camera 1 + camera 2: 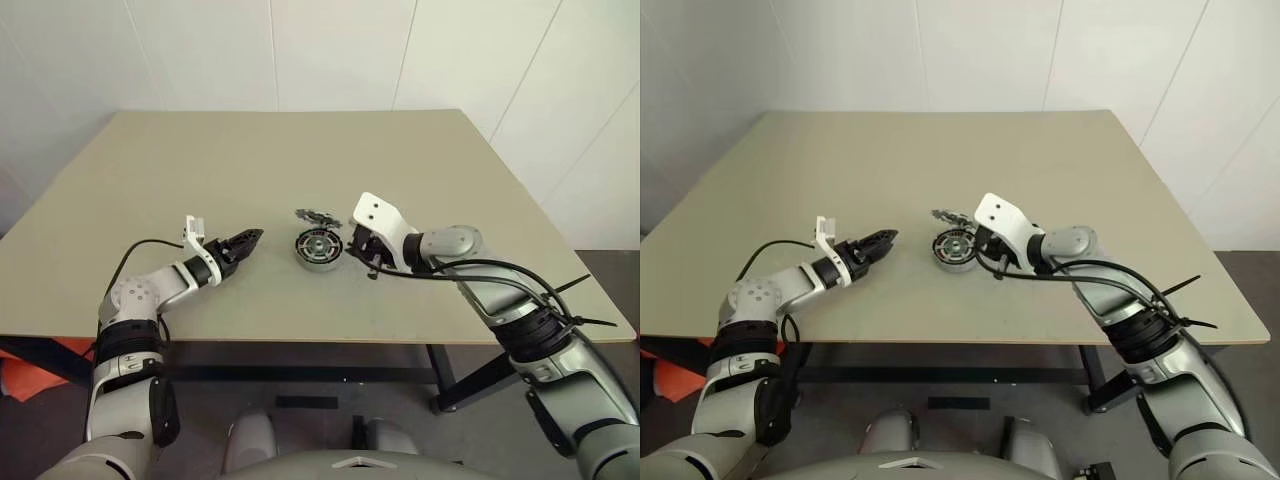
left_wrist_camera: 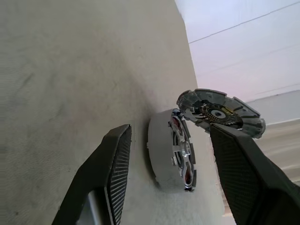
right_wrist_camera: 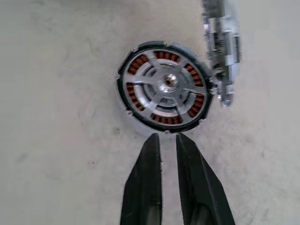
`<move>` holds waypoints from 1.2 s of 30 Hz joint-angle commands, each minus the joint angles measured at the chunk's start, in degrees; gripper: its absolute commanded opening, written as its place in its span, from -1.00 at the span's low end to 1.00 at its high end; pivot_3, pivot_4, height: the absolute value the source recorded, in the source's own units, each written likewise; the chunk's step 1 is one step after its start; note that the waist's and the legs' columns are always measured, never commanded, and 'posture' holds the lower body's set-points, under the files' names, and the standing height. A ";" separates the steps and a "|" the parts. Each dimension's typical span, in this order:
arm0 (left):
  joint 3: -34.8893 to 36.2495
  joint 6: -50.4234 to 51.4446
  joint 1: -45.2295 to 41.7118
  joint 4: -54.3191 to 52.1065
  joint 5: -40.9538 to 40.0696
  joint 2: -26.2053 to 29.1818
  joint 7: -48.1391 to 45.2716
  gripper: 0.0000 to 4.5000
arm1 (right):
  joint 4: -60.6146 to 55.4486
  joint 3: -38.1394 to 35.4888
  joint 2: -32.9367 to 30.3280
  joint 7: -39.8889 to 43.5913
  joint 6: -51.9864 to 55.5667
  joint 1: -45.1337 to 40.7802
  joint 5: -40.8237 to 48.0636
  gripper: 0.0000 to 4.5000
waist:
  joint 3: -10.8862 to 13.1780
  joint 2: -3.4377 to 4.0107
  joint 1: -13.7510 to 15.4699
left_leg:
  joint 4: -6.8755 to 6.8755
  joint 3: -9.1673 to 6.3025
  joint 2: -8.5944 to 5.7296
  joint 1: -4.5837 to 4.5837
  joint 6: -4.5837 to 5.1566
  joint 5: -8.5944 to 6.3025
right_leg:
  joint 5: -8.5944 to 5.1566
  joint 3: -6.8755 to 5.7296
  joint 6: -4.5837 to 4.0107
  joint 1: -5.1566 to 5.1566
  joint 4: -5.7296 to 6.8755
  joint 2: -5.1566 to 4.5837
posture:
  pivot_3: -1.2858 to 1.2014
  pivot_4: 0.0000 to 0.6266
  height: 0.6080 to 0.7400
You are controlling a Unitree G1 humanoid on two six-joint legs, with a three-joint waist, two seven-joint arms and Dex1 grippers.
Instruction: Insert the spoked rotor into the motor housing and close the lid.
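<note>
The right gripper (image 3: 168,140) has its two black fingers (image 3: 147,178) nearly together, with only a narrow slit between the tips, and nothing is held in them. The tips hang just beside the rim of the motor housing (image 3: 164,89), close to it; whether they touch it cannot be told. The spoked rotor (image 3: 161,91) sits inside the housing, its silver hub in the centre and its spokes lying over the copper windings, which show in the gaps between them.

The left gripper (image 2: 168,140) has its fingers (image 2: 115,168) spread wide and empty. They point along the bench (image 1: 200,170) toward the housing, which stands between the two tips in the left wrist view but beyond them, with open bench between. In the head views this gripper hovers a little way to the robot's left of the housing.

The housing rests flat on the bench near its middle, between the two grippers and closer to the right one. Just behind it, on its far side, is the lid (image 2: 220,110), a silvery notched disc with a dark inner face. It stands tilted rather than flat, its lower edge next to the housing rim; whether the two touch cannot be told. The lid is not on the housing.
</note>
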 commanded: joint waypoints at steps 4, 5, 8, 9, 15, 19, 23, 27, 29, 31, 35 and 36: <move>-12.81 -15.33 -0.28 -8.74 13.74 3.25 -6.89 0.25 | 4.63 6.70 -2.06 6.73 -14.69 -5.06 -9.34 0.00 | 0.01 -0.02 -0.30 | 0.04 0.01 0.04 -0.04 0.00 0.00 | 0.19 -0.02 -0.32 -0.05 0.04 0.01 | 0.03 -1.00 1.00; -14.56 -17.10 0.06 -9.95 15.39 3.65 -7.95 0.25 | 5.63 7.12 -1.84 7.46 -16.43 -5.73 -10.11 0.00 | 0.02 -0.02 -0.33 | 0.06 0.01 0.05 -0.06 0.01 0.00 | 0.20 -0.02 -0.34 -0.07 0.05 0.01 | 0.03 -1.00 1.00; -21.57 -23.41 1.64 -15.11 21.96 5.74 -11.09 0.25 | 10.35 8.46 0.21 8.95 -20.57 -8.88 -12.44 0.00 | 0.01 -0.02 -0.55 | 0.10 0.02 0.05 -0.14 0.04 -0.02 | 0.22 -0.02 -0.40 -0.15 0.11 0.01 | 0.03 -1.00 1.00; -23.52 -25.11 2.13 -16.58 23.79 6.41 -12.04 0.25 | 11.79 8.66 0.87 9.33 -21.74 -9.67 -13.16 0.00 | 0.01 -0.02 -0.55 | 0.10 0.02 0.06 -0.14 0.05 -0.03 | 0.22 -0.02 -0.41 -0.17 0.13 0.01 | 0.03 -1.00 1.00; -29.67 -30.62 5.03 -22.13 29.64 10.32 -17.38 0.25 | 18.95 8.84 4.85 11.83 -27.00 -12.84 -15.67 0.00 | 0.02 -0.02 -0.61 | 0.14 0.05 0.08 -0.20 0.30 -0.17 | 0.21 -0.02 -0.45 -0.21 0.16 0.01 | 0.03 -1.00 1.00; -29.16 -29.80 5.98 -23.18 29.05 10.47 -18.72 0.25 | 25.43 9.50 7.52 11.85 -30.00 -13.09 -17.76 0.00 | 0.02 -0.01 -0.59 | 0.28 0.05 0.09 -0.20 0.34 -0.20 | 0.21 -0.02 -0.46 -0.21 0.29 0.01 | 0.03 -1.00 1.00; -28.68 -29.23 6.79 -23.71 28.87 10.66 -19.21 0.25 | 29.41 8.87 9.39 11.89 -31.46 -13.69 -18.99 0.00 | 0.02 0.00 -0.64 | 0.37 0.06 0.09 -0.18 0.36 -0.21 | 0.22 0.00 -0.49 -0.21 0.37 0.00 | 0.03 -1.00 1.00; -27.95 -28.52 7.49 -23.70 28.69 10.74 -18.71 0.25 | 32.39 8.92 10.45 12.08 -32.51 -13.96 -19.80 0.00 | 0.02 -0.01 -0.76 | 0.38 0.06 0.17 -0.12 0.35 -0.20 | 0.25 -0.01 -0.52 -0.18 0.38 0.05 | 0.03 -1.00 1.00; -27.49 -28.17 7.51 -23.67 28.32 10.56 -18.52 0.25 | 33.06 9.14 10.35 12.21 -33.55 -13.97 -20.45 0.00 | 0.02 -0.01 -0.78 | 0.40 0.07 0.21 -0.10 0.34 -0.19 | 0.28 -0.01 -0.57 -0.19 0.39 0.08 | 0.03 -1.00 1.00; -27.23 -27.90 7.52 -23.70 28.00 10.50 -18.53 0.25 | 33.42 9.27 10.28 12.84 -34.41 -14.10 -20.69 0.00 | 0.02 -0.01 -0.77 | 0.40 0.08 0.22 -0.07 0.33 -0.19 | 0.29 -0.01 -0.59 -0.17 0.40 0.09 | 0.03 -1.00 1.00; -27.16 -27.84 7.53 -23.53 28.16 10.25 -18.41 0.25 | 37.39 10.42 10.59 13.28 -37.59 -15.56 -22.69 0.00 | 0.02 -0.01 -0.77 | 0.43 0.08 0.22 -0.06 0.33 -0.19 | 0.30 -0.01 -0.60 -0.15 0.40 0.08 | 0.03 -1.00 1.00; -27.12 -27.83 7.47 -23.42 28.19 10.15 -18.37 0.25 | 38.73 10.73 10.79 13.29 -38.54 -16.05 -23.29 0.00 | 0.01 -0.01 -0.78 | 0.44 0.08 0.23 -0.06 0.33 -0.19 | 0.30 -0.01 -0.60 -0.14 0.40 0.08 | 0.03 -1.00 1.00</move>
